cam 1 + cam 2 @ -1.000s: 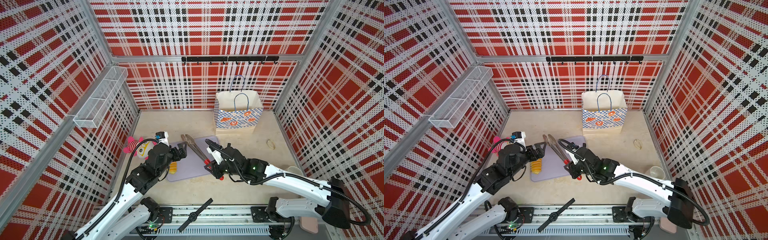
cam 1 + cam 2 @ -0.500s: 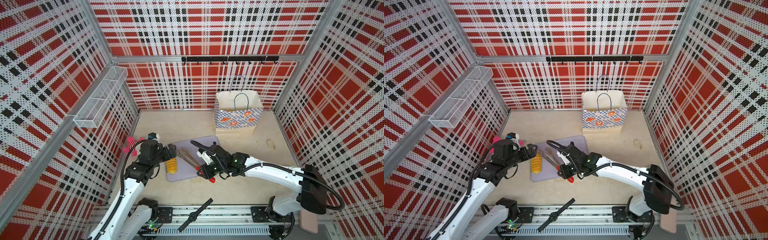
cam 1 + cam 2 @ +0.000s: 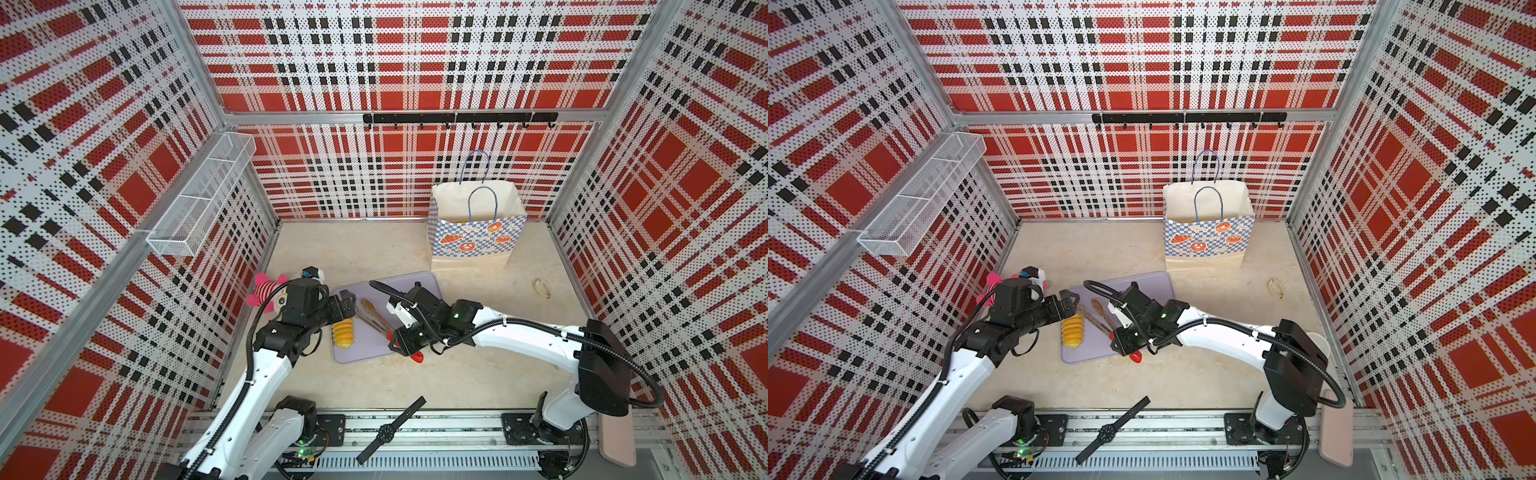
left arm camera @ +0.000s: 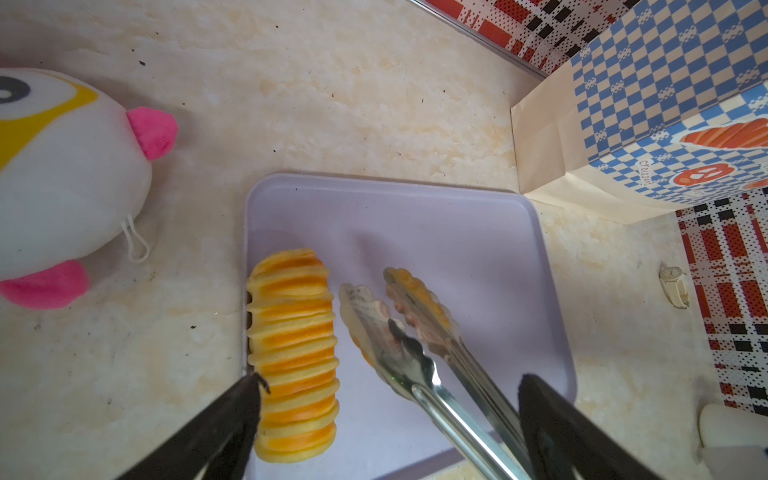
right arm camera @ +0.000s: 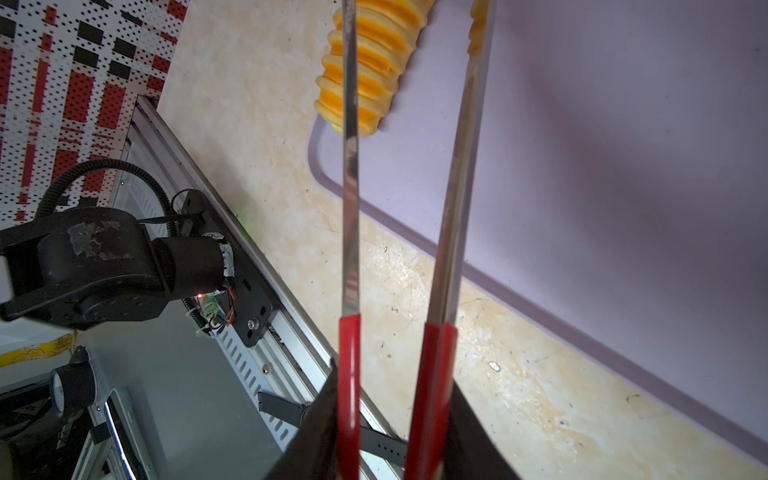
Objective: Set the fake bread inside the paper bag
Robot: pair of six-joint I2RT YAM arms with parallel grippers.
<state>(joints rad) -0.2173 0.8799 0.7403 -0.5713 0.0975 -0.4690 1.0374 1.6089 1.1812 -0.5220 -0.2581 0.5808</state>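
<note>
A ridged, glossy golden-yellow toy loaf point(image 3: 343, 332) lies along the left edge of a flat lavender plastic tray point(image 3: 361, 352), toward the front-left of the beige counter point(image 3: 365, 249). The left gripper point(image 4: 390, 384) hovers over it with jaws spread wide, one black fingertip point(image 4: 249, 395) above the loaf's end (contact cannot be told). The right gripper point(image 5: 392, 386) is clamped on the red handles of steel tongs point(image 5: 351, 208), whose tips stand apart over the tray, just beside the loaf. The tall cream paper bag point(image 3: 476, 241) with blue-white checks stands upright by the counter's back edge, well apart from the loaf.
</note>
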